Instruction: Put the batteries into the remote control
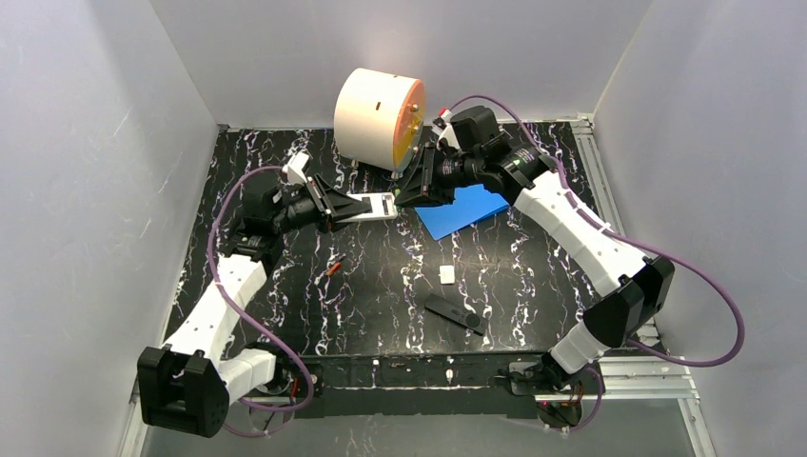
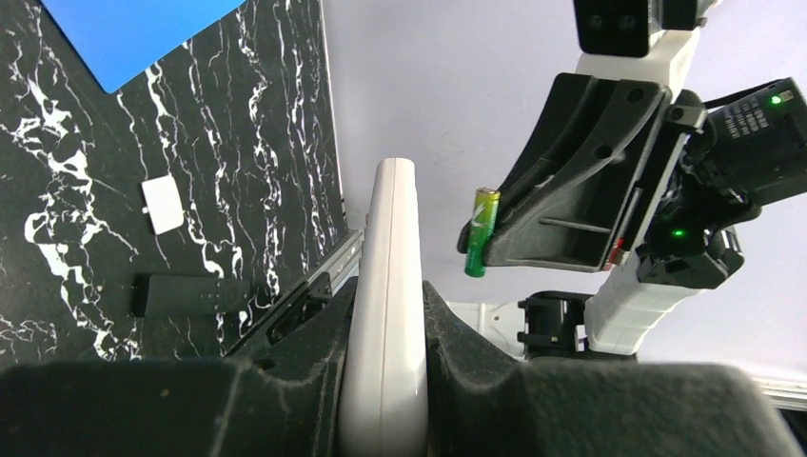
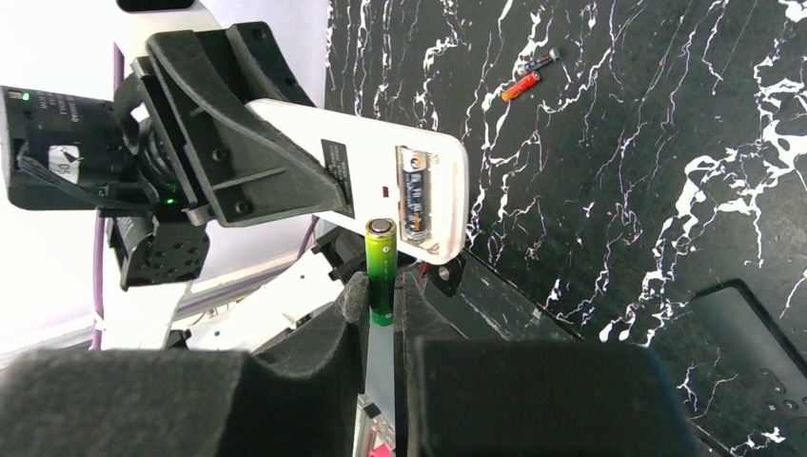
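Note:
My left gripper [image 1: 344, 207] [image 2: 385, 297] is shut on a white remote control [image 1: 373, 206] [image 2: 387, 286] and holds it above the table. In the right wrist view the remote [image 3: 376, 176] shows its back with the battery bay [image 3: 416, 195] uncovered. My right gripper [image 1: 411, 190] [image 3: 381, 293] is shut on a green battery [image 3: 381, 267] [image 2: 482, 231], whose tip is just below the bay's end. An orange-red battery [image 1: 332, 268] [image 3: 520, 88] lies on the table beside a thin dark one [image 3: 542, 62].
A black remote [image 1: 455, 313] [image 2: 190, 295] lies near the front, with a small white cover [image 1: 446, 274] [image 2: 163, 204] behind it. A blue sheet [image 1: 463, 209] and a big cream spool [image 1: 379, 116] sit at the back. White walls enclose the marbled table [image 1: 533, 276].

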